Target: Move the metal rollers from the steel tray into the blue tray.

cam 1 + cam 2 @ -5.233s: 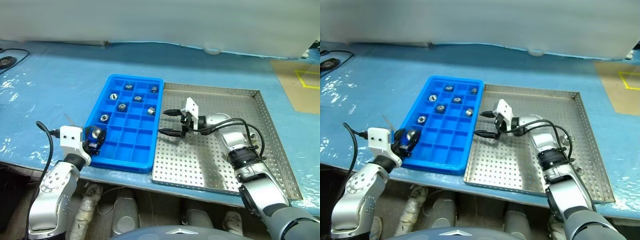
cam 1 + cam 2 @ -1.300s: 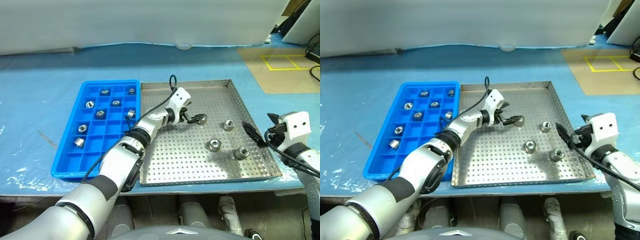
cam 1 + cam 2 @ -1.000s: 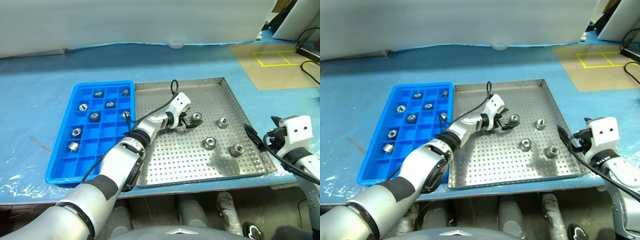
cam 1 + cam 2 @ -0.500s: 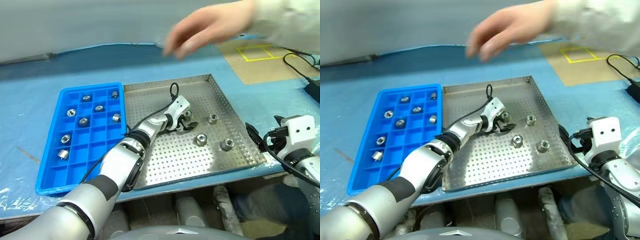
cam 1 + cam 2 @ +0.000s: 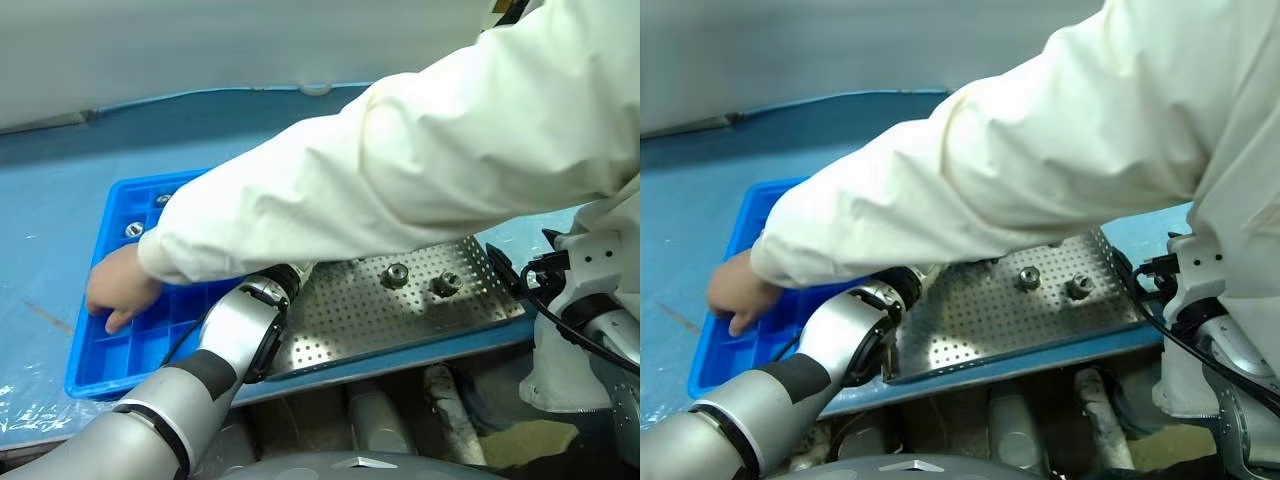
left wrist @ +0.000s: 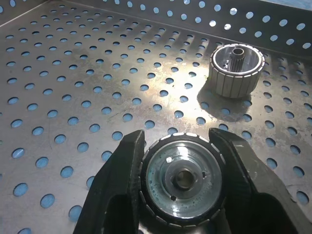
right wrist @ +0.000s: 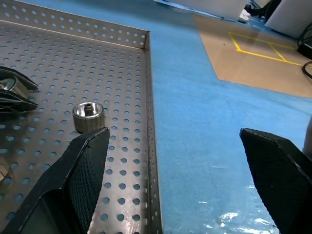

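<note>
Two trays are sitting side by side on the counter. A person's hand (image 5: pixel 118 290) is reaching into the blue tray (image 5: pixel 90 368) at the left. Left tool (image 6: pixel 181 161) is gripping one metal roller (image 6: pixel 183 179) on the steel tray (image 5: pixel 400 320); a second roller (image 6: pixel 237 70) is lying near it. Right tool (image 7: pixel 170 180) is hanging wide apart over the steel tray's right rim.

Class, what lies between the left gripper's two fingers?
In the left wrist view, a metal roller sits clamped between the left gripper's fingers.
</note>
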Controlling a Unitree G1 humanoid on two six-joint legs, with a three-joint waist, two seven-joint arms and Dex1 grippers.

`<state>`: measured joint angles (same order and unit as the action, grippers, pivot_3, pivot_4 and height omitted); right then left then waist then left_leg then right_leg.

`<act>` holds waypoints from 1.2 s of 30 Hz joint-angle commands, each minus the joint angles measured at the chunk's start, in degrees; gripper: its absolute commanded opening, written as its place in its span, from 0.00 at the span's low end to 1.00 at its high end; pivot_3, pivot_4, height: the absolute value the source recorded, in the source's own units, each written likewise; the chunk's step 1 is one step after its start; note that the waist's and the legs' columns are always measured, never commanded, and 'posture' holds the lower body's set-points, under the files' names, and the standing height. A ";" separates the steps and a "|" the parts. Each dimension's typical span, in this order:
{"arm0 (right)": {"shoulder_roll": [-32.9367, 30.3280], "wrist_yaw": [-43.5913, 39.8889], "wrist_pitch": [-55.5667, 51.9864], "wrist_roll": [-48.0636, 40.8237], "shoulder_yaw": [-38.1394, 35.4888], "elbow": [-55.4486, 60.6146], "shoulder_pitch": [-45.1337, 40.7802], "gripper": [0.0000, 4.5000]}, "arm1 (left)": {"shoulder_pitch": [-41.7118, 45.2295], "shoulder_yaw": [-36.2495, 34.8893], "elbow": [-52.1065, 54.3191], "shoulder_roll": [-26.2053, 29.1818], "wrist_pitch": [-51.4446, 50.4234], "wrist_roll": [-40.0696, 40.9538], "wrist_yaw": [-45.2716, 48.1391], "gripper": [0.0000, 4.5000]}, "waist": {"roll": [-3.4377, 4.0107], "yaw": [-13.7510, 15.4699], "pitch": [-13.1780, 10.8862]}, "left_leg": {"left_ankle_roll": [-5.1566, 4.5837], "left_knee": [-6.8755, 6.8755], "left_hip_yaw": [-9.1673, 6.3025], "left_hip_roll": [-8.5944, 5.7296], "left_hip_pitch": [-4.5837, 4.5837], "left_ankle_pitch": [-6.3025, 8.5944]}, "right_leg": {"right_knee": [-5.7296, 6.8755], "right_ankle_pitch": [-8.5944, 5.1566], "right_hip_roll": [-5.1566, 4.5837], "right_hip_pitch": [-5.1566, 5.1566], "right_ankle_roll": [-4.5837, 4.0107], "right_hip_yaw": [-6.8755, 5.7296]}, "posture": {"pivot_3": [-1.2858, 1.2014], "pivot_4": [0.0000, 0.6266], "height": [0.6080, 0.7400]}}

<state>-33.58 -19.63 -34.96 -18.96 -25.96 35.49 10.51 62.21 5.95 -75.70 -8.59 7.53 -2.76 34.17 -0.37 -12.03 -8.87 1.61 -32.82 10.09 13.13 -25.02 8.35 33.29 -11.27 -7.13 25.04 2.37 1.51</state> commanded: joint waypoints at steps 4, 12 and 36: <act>-0.26 -0.82 3.66 1.74 0.20 -2.12 -1.35 1.00 | 1.28 -0.72 0.91 -5.75 0.36 0.07 0.53 0.38 | 0.00 -0.01 0.00 | -0.26 -0.23 -0.01 -0.21 -0.13 0.16 | -0.02 0.02 -0.22 -0.03 -0.02 0.03 | 0.25 0.24 1.00; -0.09 -1.81 6.90 2.96 1.38 -5.43 -1.97 1.00 | 1.40 -1.15 1.00 -5.29 0.48 0.09 0.81 0.38 | 0.00 0.02 0.00 | -0.35 -0.27 -0.02 -0.29 -0.15 0.20 | -0.06 0.02 -0.32 -0.07 0.01 0.03 | 0.26 0.24 1.00; -0.24 -3.34 8.31 5.14 3.97 -7.92 -4.06 1.00 | 1.56 -2.57 2.43 -3.65 1.31 1.06 2.64 0.38 | 0.00 0.09 0.00 | -0.41 -0.27 -0.02 -0.29 -0.16 0.23 | -0.07 0.02 -0.32 -0.07 0.03 0.03 | 0.27 0.24 1.00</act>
<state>-33.58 -22.85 -27.86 -14.17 -21.69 27.24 7.23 62.22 4.15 -75.60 -8.54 7.59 -2.55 36.15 -0.37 -11.93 -8.87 1.20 -33.09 10.08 12.84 -25.17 8.59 33.22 -11.26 -7.45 24.97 2.40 1.53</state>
